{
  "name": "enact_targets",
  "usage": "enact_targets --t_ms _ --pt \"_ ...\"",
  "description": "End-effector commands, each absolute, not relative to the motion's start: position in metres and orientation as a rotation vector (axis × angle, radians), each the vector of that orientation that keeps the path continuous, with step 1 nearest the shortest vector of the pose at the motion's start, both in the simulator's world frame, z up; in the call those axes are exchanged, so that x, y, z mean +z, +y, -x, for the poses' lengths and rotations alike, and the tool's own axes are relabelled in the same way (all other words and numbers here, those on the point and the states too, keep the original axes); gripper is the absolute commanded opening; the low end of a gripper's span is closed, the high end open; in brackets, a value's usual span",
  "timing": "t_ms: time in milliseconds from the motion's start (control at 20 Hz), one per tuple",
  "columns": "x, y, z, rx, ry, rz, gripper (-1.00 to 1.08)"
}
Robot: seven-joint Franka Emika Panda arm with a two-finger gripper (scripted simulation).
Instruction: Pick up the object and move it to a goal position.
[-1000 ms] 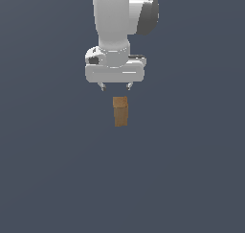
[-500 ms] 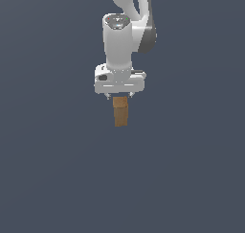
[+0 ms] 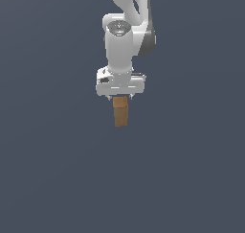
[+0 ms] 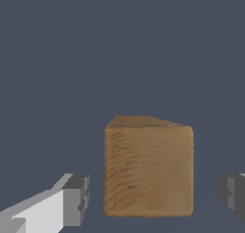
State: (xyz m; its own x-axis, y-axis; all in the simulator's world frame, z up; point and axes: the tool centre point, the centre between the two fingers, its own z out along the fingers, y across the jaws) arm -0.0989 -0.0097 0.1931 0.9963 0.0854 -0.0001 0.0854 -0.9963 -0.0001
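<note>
Directly above the wooden block (image 3: 121, 115), the pincer (image 3: 120, 99) stands open, fingers (image 4: 75, 200) flanking it without contact.

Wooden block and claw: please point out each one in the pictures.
wooden block (image 4: 148, 172), wrist view, middle of its near face.
claw (image 4: 153, 196), wrist view, midway between its two fingertips, which stand apart from the block.

A bare simulated test space rather than any real room: a flat, uniform slate-grey backdrop (image 3: 48, 179) fills both views without walls, furniture or horizon, and the smooth white robot arm (image 3: 125, 40) and the brown wood-textured rectangular block (image 4: 148, 172) look computer-rendered
</note>
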Motion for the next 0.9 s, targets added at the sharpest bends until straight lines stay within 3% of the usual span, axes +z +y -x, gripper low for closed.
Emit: enact_targets --t_ms 0,750,800,850 --pt "0.190 -0.010 0.099 0.001 -0.134 3.139 1.00" --pt "0.143 -0.010 0.100 0.000 -0.136 3.139 1.00" --pt "0.143 -0.010 0.100 0.000 -0.136 3.139 -1.00" --pt "0.143 -0.010 0.100 0.000 -0.136 3.139 -1.00"
